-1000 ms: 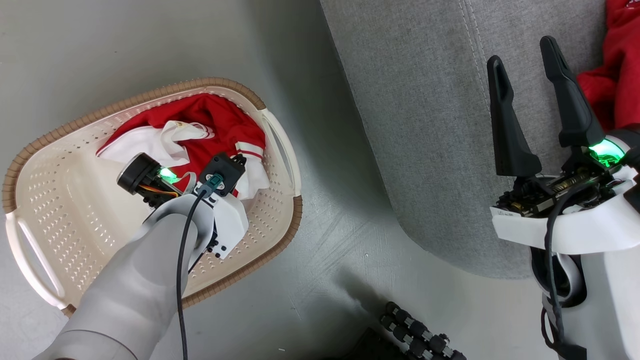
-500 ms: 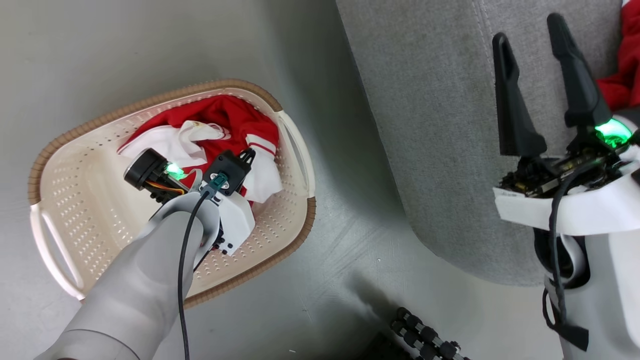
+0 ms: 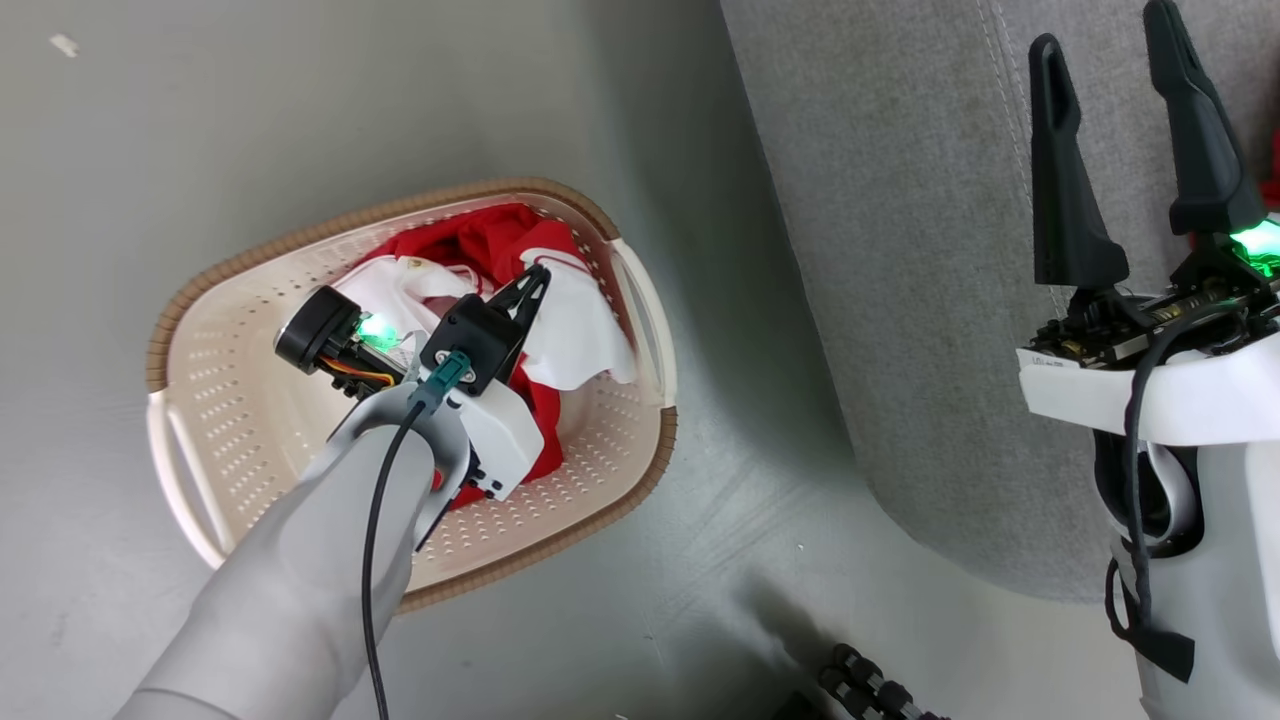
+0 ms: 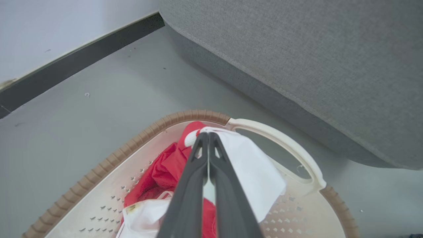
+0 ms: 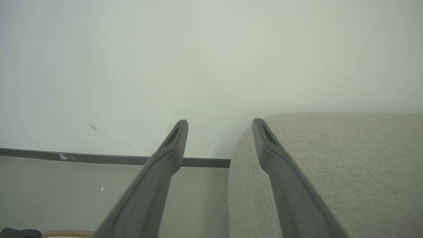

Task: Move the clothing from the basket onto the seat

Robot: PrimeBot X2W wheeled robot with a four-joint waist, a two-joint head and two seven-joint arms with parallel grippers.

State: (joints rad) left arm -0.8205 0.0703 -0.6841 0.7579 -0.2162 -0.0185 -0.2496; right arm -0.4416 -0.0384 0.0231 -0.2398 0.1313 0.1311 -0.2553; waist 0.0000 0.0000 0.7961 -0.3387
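Basket (image 3: 190, 330) sits at the left of our head view, cream and perforated with a brown woven-look rim, on the grey floor (image 3: 300, 100). Our left arm reaches into it, with a black cable (image 3: 372, 580) running along the pale forearm and a green light (image 3: 378, 328) glowing at the wrist. Our left gripper (image 3: 538, 280) has its two dark fingers pressed together, pinching a white panel of the clothing (image 3: 585, 325). From the left wrist we see that panel draped beside the fingertips (image 4: 202, 138), with a ribbed red-and-white edge at the very tips. The rest of the red and white clothing lies bunched in the basket's end nearer the seat. A small yellowish mark (image 4: 132, 208) on one white fold is too blurred for us to read. Right of the basket, across a strip of floor, stands the grey seat (image 3: 900, 250) with its stitched seam. Our right gripper (image 3: 1102, 30) is held over the seat's rounded edge, fingers spread wide, holding nothing. A small label (image 3: 1045, 362) on its white housing is too small to read.
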